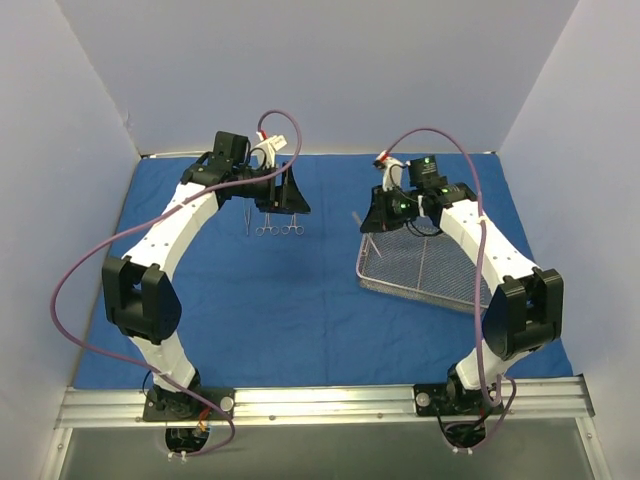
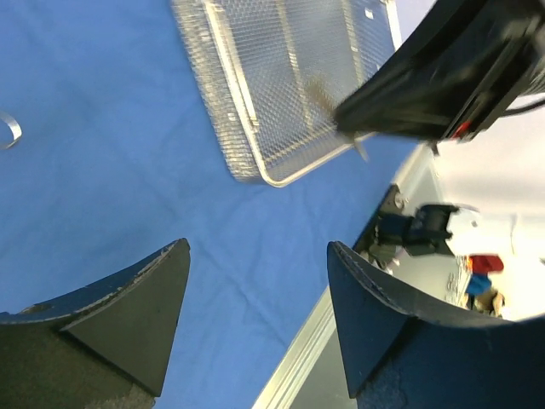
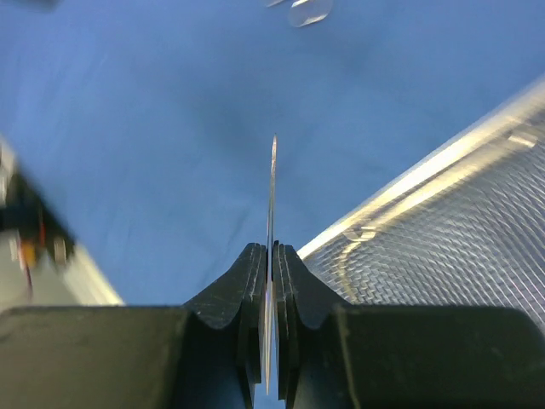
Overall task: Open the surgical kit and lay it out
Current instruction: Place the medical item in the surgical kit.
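Note:
The blue cloth wrap [image 1: 280, 300] lies spread flat over the table. The silver wire-mesh tray [image 1: 430, 275] sits on it at the right and also shows in the left wrist view [image 2: 281, 77] and the right wrist view [image 3: 443, 230]. Thin scissor-handled instruments [image 1: 272, 225] lie side by side on the cloth at the back left. My left gripper [image 1: 285, 200] hovers just over them, open and empty [image 2: 255, 256]. My right gripper [image 1: 372, 222] is shut on one thin metal instrument [image 3: 272, 187], held edge-on above the cloth just left of the tray's far corner.
White walls enclose the table on three sides. An aluminium rail [image 1: 320, 400] runs along the near edge with both arm bases bolted to it. Purple cables loop from each arm. One instrument's handle ring [image 2: 8, 129] shows at the left edge of the left wrist view.

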Action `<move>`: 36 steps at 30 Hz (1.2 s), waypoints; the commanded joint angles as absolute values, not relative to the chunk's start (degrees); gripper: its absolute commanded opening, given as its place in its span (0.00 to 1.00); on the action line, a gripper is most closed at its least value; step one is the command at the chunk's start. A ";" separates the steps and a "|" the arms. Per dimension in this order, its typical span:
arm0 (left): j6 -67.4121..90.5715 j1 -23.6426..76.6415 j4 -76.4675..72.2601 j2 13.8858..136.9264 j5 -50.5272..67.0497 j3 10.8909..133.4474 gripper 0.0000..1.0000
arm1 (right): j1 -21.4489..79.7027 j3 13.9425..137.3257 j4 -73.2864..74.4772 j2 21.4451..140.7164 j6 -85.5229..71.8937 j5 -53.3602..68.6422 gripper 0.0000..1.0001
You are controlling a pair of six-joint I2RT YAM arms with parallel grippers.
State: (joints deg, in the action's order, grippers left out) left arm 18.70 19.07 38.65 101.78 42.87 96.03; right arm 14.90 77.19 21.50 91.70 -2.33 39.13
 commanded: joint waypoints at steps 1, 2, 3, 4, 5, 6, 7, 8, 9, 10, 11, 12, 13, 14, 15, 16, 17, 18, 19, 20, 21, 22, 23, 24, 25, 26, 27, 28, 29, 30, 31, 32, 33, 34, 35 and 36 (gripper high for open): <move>14.95 19.34 35.24 97.92 49.13 98.08 0.75 | 16.60 79.19 29.61 88.34 12.90 49.82 0.00; 13.38 19.34 35.51 97.48 49.30 97.91 0.75 | 16.79 78.84 29.10 87.98 12.92 56.45 0.00; 12.66 19.34 35.68 96.95 50.00 97.65 0.76 | 16.87 78.75 29.27 87.98 12.48 59.82 0.00; 12.13 19.42 35.51 95.81 52.10 96.86 0.77 | 17.05 78.92 29.79 88.85 12.39 63.07 0.00; 12.22 19.51 34.20 95.37 53.34 96.16 0.77 | 17.92 80.06 33.19 89.47 14.57 65.89 0.00; 12.56 19.69 33.32 94.93 54.74 95.37 0.77 | 18.71 80.76 35.22 89.99 15.89 68.53 0.00; 13.00 19.86 32.61 94.31 57.80 93.88 0.77 | 19.59 81.03 36.72 90.44 16.52 68.82 0.00; 13.62 20.12 31.65 94.05 58.70 93.17 0.77 | 20.99 81.12 36.74 90.27 16.52 68.91 0.00; 13.62 21.08 31.38 93.69 59.23 92.56 0.77 | 21.35 81.12 37.00 90.18 16.52 68.99 0.00; 13.45 21.53 31.12 93.08 59.76 91.94 0.77 | 21.36 81.04 37.09 89.65 16.61 69.26 0.00; 13.19 21.88 31.20 92.99 60.72 91.06 0.78 | 21.36 80.86 37.09 89.30 16.52 69.69 0.00; 13.10 22.67 31.11 92.99 61.52 90.62 0.78 | 21.44 80.77 36.92 89.04 16.44 70.31 0.00; 13.01 23.20 31.20 92.99 62.13 90.44 0.78 | 21.45 80.68 36.91 88.69 16.35 71.53 0.00; 12.31 23.73 31.90 93.08 62.75 90.18 0.78 | 21.62 80.77 36.57 88.51 16.00 71.89 0.00; 11.78 24.43 32.51 93.25 62.93 90.18 0.78 | 21.71 80.86 36.65 88.42 15.65 72.07 0.00; 10.91 25.74 33.22 93.43 63.02 90.44 0.78 | 21.71 81.03 36.56 88.33 15.56 72.94 0.00; 9.77 26.36 34.18 93.43 63.28 90.61 0.78 | 21.71 81.12 36.56 88.33 15.56 73.12 0.00; 9.67 26.89 34.28 93.43 63.63 90.44 0.78 | 21.71 81.38 36.74 88.33 15.64 73.21 0.00; 9.49 27.68 34.19 93.34 63.55 90.35 0.78 | 21.71 81.73 37.00 88.24 15.91 73.21 0.00; 8.62 27.95 35.15 93.34 63.28 90.35 0.78 | 21.71 81.83 37.18 88.24 16.00 73.65 0.00; 8.27 28.04 35.59 93.43 63.11 90.35 0.78 | 21.71 82.00 37.35 88.33 16.08 74.00 0.00; 7.91 28.12 36.12 93.78 62.93 90.35 0.77 | 21.80 82.26 37.61 88.16 16.26 74.09 0.00; 7.21 28.21 36.91 93.87 62.84 90.44 0.77 | 21.80 82.35 37.79 88.15 16.26 74.18 0.00; 6.95 28.30 37.18 94.04 63.02 90.44 0.76 | 21.80 82.35 37.97 88.15 16.43 74.09 0.00; 6.68 28.39 37.61 94.30 63.28 90.61 0.74 | 21.80 82.35 37.97 88.07 16.61 74.00 0.00; 6.07 28.56 38.75 94.65 63.19 90.79 0.72 | 21.80 82.35 38.06 87.98 16.70 73.92 0.00; 5.63 28.56 39.54 94.75 62.50 90.88 0.70 | 21.80 82.44 38.14 87.89 16.61 74.09 0.00; 5.45 28.56 39.81 95.01 61.79 90.62 0.70 | 21.80 82.53 38.49 87.80 16.61 74.09 0.00; 5.36 28.56 39.64 95.10 62.05 90.44 0.70 | 21.80 82.62 38.50 87.63 16.70 74.00 0.00; 5.45 28.65 39.64 95.10 62.22 90.35 0.70 | 21.80 82.44 38.58 87.54 16.61 74.00 0.00; 5.45 28.83 39.55 95.18 62.31 90.35 0.69 | 21.80 82.27 38.41 87.28 16.52 73.83 0.00; 5.62 29.00 39.55 95.27 62.49 90.44 0.67 | 21.80 82.27 38.41 87.10 16.52 73.65 0.00; 5.36 29.44 39.90 95.53 62.49 90.70 0.65 | 21.80 82.18 38.32 87.01 16.44 73.48 0.00; 5.19 29.62 40.25 95.97 62.58 90.96 0.63 | 21.80 82.18 38.23 87.19 16.35 73.56 0.00; 5.19 29.79 40.43 96.24 62.84 91.14 0.58 | 21.80 82.35 38.41 87.27 16.43 73.56 0.00; 5.27 29.97 40.69 96.50 62.75 91.32 0.54 | 21.80 82.53 38.41 87.45 16.52 73.56 0.00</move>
